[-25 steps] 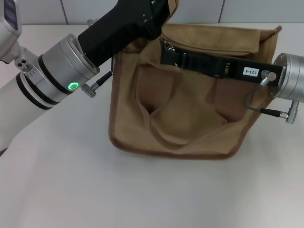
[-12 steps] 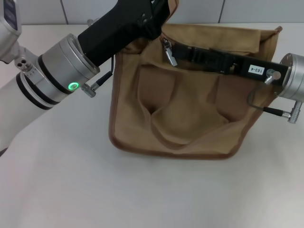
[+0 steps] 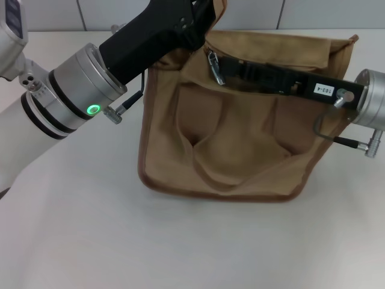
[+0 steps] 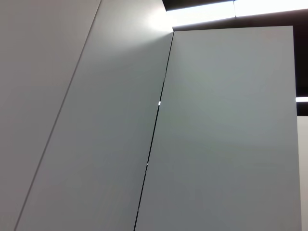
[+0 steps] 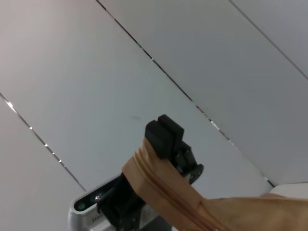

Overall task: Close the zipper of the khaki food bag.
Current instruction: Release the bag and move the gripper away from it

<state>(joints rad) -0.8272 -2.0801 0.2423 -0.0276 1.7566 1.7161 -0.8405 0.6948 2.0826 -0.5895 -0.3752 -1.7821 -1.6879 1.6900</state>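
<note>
White tabletop [image 3: 90,229] is bearing your khaki food bag [image 3: 240,150]; your left gripper [image 3: 201,12] is clamping its handle [image 5: 163,190], your right gripper [image 3: 218,67] is reaching across, closed beside the zipper [image 3: 214,67] pull.

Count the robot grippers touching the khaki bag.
2. The left gripper holds the khaki food bag at its upper left corner; the right gripper lies across its top, at the zipper pull.
</note>
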